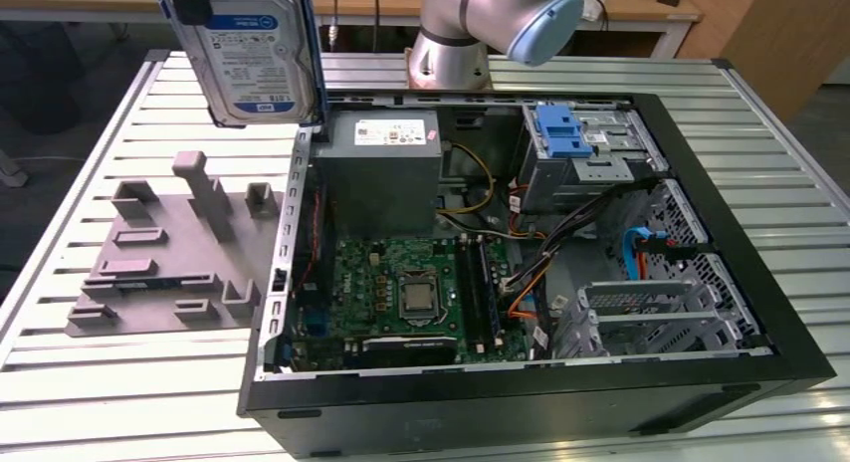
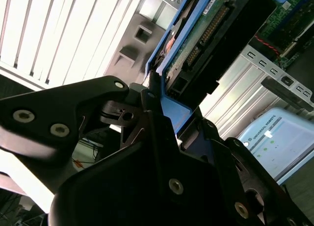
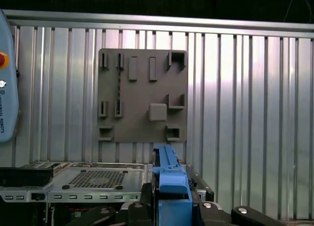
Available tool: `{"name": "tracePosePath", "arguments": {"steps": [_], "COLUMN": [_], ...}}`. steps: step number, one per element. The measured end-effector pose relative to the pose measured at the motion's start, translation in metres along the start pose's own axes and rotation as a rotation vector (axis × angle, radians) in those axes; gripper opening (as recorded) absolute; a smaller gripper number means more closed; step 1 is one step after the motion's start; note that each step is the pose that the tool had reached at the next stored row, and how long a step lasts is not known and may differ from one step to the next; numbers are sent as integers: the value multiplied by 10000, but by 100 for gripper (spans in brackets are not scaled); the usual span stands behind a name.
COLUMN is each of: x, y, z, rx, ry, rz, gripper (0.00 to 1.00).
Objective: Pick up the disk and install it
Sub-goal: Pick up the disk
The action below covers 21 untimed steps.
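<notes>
The disk, silver with a blue-and-white label and a blue bracket, hangs upright in the air at the exterior view's upper left, above the case's left wall. My gripper holds it from the top. In the second wrist view the black fingers are shut on the blue bracket, and the disk's connector edge runs away from them. The bracket's blue edge sits between the gripper parts in the first wrist view.
An open black computer case lies on the slatted metal table, with a grey power supply, a motherboard and a drive bay with a blue latch. A grey fixture plate lies left of the case.
</notes>
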<state>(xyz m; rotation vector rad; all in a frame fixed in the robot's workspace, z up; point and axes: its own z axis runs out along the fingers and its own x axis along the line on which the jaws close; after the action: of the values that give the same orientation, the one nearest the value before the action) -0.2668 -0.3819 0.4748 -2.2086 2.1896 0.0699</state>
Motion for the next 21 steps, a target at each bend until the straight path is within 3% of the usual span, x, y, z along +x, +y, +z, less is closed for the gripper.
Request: {"name": "tracePosePath", "arguments": {"steps": [4,5,21], "x": [21,142,143], "y": [-7,-18,-51], "z": [0,-6,-7], "rx": [1,1,0], "ry": [1,92,95], "rz": [2,15,18], "gripper": [36,36,36]}}
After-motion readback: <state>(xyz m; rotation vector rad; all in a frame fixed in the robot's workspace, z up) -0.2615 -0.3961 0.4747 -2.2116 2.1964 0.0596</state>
